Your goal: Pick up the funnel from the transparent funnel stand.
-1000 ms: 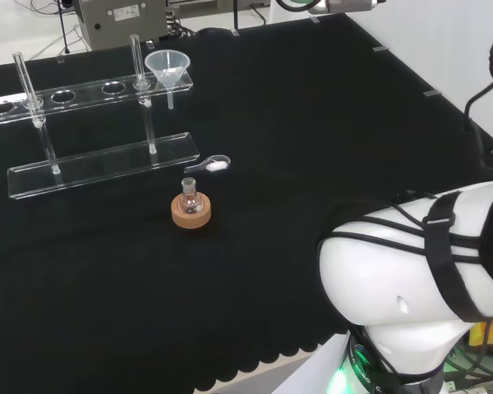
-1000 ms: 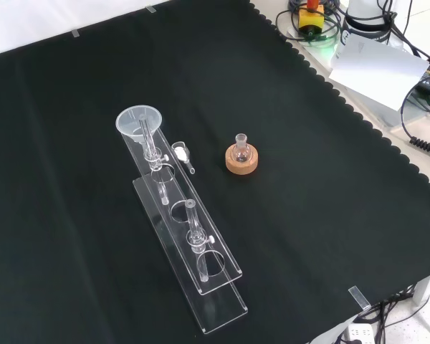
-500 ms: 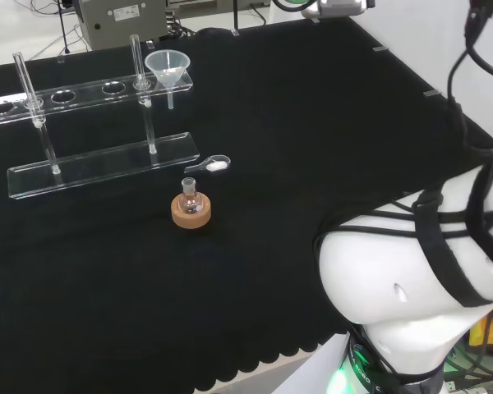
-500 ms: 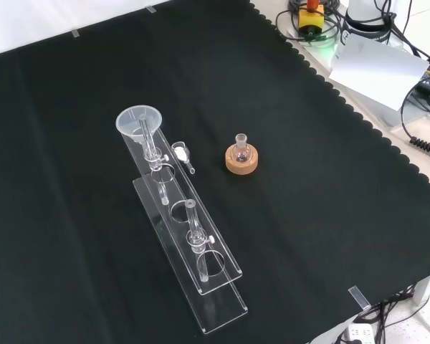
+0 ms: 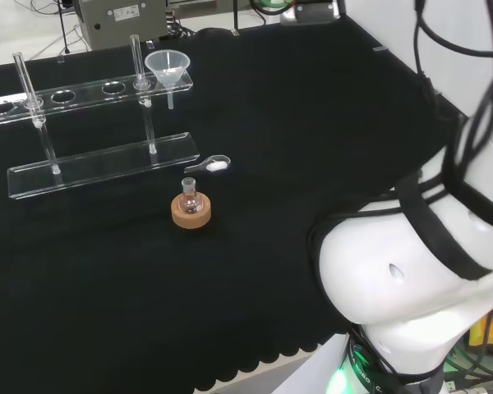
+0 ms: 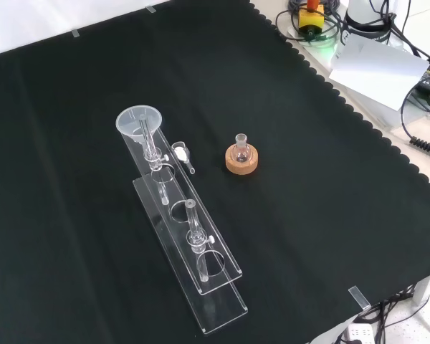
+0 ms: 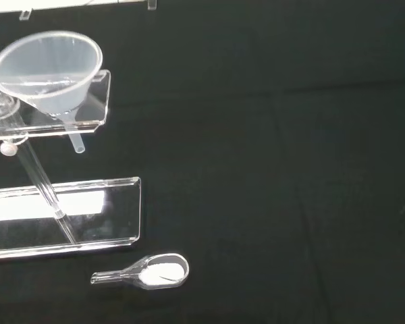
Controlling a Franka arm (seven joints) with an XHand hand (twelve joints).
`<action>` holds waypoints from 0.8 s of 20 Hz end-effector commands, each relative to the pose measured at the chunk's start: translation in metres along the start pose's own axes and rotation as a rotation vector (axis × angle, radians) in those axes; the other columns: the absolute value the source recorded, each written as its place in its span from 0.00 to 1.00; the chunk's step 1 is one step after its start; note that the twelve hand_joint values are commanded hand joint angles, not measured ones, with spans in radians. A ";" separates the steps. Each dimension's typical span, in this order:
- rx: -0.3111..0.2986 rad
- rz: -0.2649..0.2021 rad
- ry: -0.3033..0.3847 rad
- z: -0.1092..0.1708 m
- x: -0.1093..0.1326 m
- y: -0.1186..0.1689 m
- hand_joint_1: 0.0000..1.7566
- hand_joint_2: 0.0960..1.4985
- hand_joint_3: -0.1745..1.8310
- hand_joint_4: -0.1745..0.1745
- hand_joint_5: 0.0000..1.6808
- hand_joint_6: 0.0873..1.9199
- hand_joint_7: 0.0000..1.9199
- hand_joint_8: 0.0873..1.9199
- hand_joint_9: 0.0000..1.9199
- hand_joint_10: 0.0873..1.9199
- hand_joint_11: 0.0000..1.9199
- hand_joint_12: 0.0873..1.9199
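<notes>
Funnel (image 5: 167, 66) sits in the end hole of the transparent funnel stand (image 5: 90, 86), cone up, stem poking down through the top shelf; in the front view we see it at the stand's far end (image 6: 138, 122). Nothing touches it. Near the stand's base lies a small glass scoop (image 5: 211, 165) with white powder, and beyond that a little flask (image 5: 189, 195) on a cork ring (image 5: 191, 213), both apart from the stand. We cannot tell the robot hand's state, fingers out of sight. We judge this as the approach step, grasp not yet begun. Next move calls for coming down over the cone, pinching its rim, and lifting straight up so the stem clears the hole without tipping the stand on the surface (image 6: 308, 165).
</notes>
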State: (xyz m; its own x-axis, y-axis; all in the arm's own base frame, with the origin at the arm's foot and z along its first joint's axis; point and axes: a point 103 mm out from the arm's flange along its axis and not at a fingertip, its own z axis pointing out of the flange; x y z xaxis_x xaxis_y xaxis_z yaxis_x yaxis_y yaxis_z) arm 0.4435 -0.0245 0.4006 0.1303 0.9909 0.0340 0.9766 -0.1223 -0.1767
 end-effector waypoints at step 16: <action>0.136 -0.084 -0.102 0.046 0.061 0.116 0.16 0.70 0.20 0.46 0.14 0.00 0.05 0.26 0.13 0.33 0.02 0.71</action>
State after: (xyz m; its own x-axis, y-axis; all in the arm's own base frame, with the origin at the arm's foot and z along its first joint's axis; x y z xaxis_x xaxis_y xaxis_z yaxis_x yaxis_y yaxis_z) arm 0.5535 0.0092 0.3442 0.0381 0.9990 -0.0240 0.9612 -0.0432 -0.2724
